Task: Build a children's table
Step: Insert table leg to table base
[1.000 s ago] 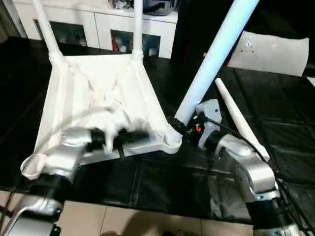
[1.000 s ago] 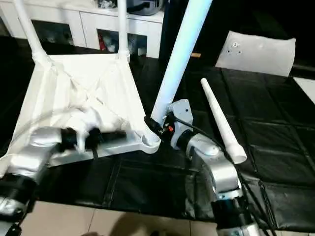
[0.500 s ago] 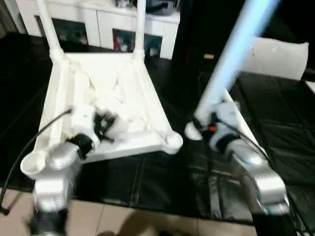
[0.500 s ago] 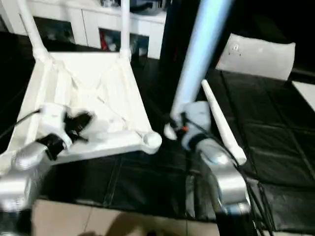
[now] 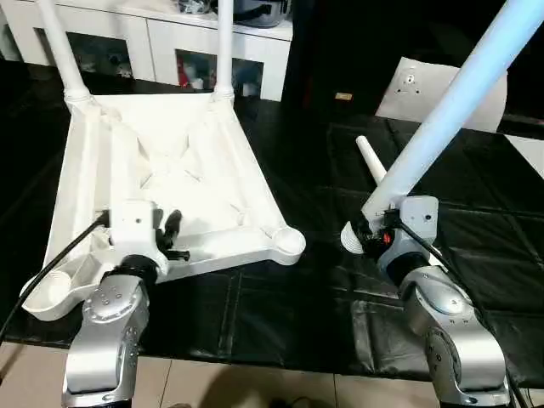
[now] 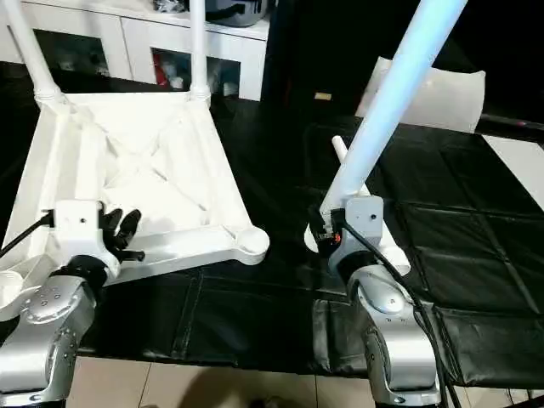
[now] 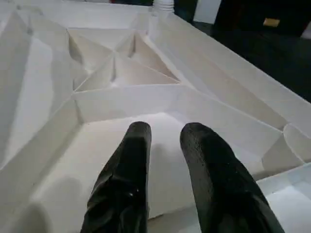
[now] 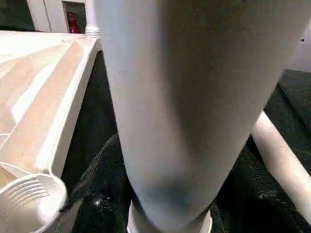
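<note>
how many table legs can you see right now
4: two legs stand in the tabletop's far sockets, one leg is in the right hand, one lies behind it.

Upturned table top (image 5: 170,161) left on mat (image 5: 280,314); held leg (image 5: 442,119) right; loose leg (image 5: 371,161) behind it; cabinet (image 5: 170,47) at back.

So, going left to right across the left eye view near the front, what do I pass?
Left end effector → table top's empty corner socket → right end effector gripping a leg.
</note>
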`<state>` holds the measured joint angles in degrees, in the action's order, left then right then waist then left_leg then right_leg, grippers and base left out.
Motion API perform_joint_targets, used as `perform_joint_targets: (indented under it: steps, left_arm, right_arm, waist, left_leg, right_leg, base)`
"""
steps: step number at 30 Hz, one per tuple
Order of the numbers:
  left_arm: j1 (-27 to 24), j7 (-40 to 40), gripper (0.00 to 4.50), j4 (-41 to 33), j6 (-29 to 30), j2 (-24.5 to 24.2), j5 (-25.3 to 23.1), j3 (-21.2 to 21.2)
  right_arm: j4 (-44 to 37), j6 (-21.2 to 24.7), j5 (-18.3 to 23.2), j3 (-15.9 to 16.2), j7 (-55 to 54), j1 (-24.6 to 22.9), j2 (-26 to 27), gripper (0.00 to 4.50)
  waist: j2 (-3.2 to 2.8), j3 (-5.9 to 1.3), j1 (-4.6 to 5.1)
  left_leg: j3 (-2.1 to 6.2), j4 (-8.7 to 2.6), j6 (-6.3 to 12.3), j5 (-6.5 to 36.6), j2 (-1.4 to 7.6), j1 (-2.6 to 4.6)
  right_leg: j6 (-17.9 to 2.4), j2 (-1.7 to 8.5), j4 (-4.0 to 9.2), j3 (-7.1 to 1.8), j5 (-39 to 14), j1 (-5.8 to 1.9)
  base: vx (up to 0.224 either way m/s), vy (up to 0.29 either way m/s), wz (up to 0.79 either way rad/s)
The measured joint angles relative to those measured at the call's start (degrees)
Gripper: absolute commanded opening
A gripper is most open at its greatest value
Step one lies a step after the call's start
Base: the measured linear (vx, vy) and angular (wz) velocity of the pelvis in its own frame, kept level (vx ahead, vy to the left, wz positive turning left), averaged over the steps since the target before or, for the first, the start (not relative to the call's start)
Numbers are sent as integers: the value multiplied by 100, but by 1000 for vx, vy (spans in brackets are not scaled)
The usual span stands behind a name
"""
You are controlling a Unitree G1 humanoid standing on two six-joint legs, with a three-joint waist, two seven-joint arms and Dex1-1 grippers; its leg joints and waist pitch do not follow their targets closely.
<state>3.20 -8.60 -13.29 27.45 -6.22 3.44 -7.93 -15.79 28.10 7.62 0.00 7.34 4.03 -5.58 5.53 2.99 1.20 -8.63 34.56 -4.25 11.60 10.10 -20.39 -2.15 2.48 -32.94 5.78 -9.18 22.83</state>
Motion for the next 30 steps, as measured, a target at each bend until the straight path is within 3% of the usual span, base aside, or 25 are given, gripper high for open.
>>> perform_joint_targets:
  steps: [30]
  left_arm:
    - [-17,14,132,-65,44,19,-34,64]
  right_arm:
    - [0,7,-1,0,2,0,-22,188]
  waist:
    - [0,0,0]
  left_leg:
    - [1,-4,2,2,0,-1]
  right_leg:
    - [0,0,-6,-1,1,1]
  base:
    - [0,0,0]
